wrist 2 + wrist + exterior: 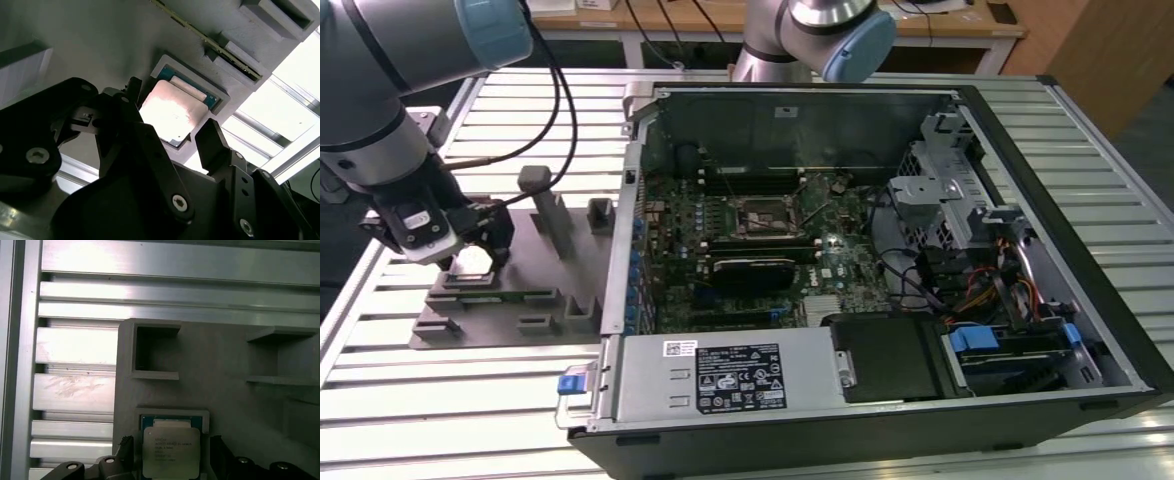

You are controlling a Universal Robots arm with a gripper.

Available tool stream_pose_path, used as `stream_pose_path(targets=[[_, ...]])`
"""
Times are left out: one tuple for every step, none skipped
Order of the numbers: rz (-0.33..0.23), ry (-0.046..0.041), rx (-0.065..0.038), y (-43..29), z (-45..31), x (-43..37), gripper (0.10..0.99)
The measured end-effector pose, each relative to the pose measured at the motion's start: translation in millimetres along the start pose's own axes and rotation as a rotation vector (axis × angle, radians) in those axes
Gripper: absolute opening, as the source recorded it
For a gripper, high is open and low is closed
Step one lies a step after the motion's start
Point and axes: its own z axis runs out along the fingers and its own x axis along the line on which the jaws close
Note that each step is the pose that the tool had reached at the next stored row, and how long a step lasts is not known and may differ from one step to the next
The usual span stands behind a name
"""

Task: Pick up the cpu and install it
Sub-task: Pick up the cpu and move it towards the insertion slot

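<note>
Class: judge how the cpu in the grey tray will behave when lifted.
The cpu looks a stiff flat plate, so probably won't flex. Its smooth shiny metal top suggests slipperiness. Lying flat in its tray pocket, it shouldn't roll.

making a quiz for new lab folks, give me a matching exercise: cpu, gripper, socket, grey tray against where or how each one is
1 cpu
2 gripper
3 socket
4 grey tray

a open, straddling the cpu
b inside the computer case
c on the slatted table
d in the grey tray's square pocket

Pairs: 1-d, 2-a, 3-b, 4-c
</note>
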Motion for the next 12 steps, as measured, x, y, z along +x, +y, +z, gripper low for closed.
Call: stream_pose_path(targets=[[0.000,-0.0001,0.000,0.0,0.1,0.0,0.706],[0.000,-0.0001,0.000,0.0,0.1,0.0,0.706],[0.000,-0.0001,0.000,0.0,0.1,0.0,0.706],[0.000,-0.0001,0.000,0.0,0.2,0.0,0.706],[0.000,-0.0001,0.000,0.0,0.2,0.0,0.690],[0.000,0.0000,0.000,0.0,0.2,0.0,0.624],[0.000,-0.0001,0.000,0.0,0.2,0.0,0.624],[0.000,-0.0001,0.000,0.0,0.3,0.0,0.608],[0.000,0.0000,0.000,0.0,0.3,0.0,0.608],[0.000,0.0001,0.000,0.0,0.2,0.0,0.545],[0.000,0.0000,0.000,0.0,0.3,0.0,0.545],[0.000,0.0000,0.000,0.0,0.3,0.0,0.545]])
